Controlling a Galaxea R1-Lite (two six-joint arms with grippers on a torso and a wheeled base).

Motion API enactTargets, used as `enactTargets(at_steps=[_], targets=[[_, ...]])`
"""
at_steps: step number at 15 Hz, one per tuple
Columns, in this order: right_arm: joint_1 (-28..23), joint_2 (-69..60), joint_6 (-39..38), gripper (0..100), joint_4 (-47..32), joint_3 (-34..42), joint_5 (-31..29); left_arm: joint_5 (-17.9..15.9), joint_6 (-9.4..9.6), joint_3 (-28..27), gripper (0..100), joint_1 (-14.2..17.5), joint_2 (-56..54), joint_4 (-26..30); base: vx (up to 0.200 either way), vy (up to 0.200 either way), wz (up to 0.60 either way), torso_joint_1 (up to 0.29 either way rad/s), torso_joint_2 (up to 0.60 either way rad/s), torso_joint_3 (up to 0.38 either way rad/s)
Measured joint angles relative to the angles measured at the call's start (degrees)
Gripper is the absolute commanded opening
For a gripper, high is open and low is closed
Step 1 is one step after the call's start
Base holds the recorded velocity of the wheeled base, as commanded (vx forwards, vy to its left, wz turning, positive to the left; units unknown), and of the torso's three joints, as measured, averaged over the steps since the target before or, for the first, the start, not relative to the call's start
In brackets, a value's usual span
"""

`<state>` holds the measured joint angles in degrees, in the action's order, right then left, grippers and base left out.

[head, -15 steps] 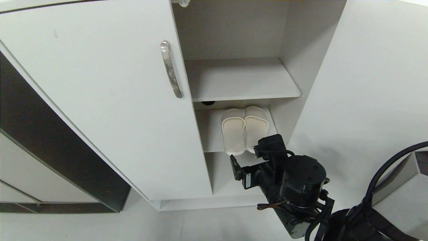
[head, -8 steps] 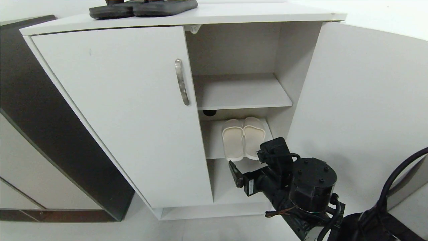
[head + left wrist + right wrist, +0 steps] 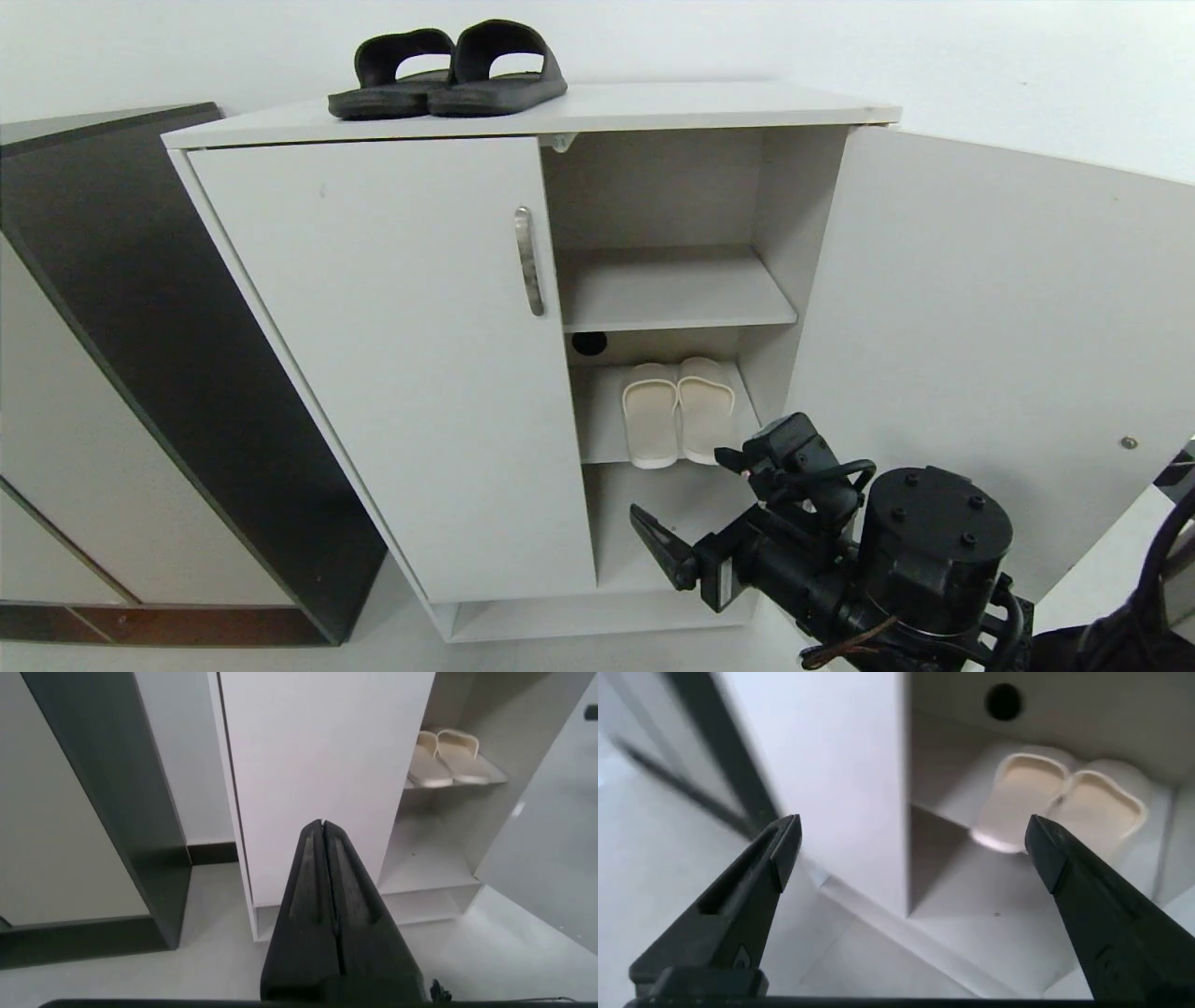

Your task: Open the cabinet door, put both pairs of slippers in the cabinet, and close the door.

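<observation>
A white cabinet stands with its left door closed and its right door swung wide open. A pair of black slippers rests on the cabinet top. A pair of white slippers lies side by side on the middle shelf. My right gripper is open and holds nothing, in front of the bottom compartment and below the white slippers. My left gripper is shut on nothing, low down and facing the closed left door from a distance.
A tall dark panel leans beside the cabinet's left side. The left door has a metal handle. The upper shelf and the bottom compartment are bare. Pale floor spreads in front.
The head camera has tilted upward, bringing the cabinet top and the black slippers into view. My right gripper sits slightly lower and farther from the white slippers than before.
</observation>
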<state>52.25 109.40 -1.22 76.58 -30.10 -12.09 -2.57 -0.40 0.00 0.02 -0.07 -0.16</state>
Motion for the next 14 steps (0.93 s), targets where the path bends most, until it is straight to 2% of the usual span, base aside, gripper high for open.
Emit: enactTargets(at_steps=[9,14], targets=[[-3.9,0.6,0.1,100,0.1,-1.1,-0.5,0.0,-0.02,0.0,0,0.0,0.0,0.0,0.000,0.000,0.00,0.000,0.00,0.000],[-5.4,1.0,0.3,100,3.8,-1.4,-0.5,0.0,0.00,0.0,0,0.0,0.0,0.0,0.000,0.200,0.00,0.006,0.00,0.003]])
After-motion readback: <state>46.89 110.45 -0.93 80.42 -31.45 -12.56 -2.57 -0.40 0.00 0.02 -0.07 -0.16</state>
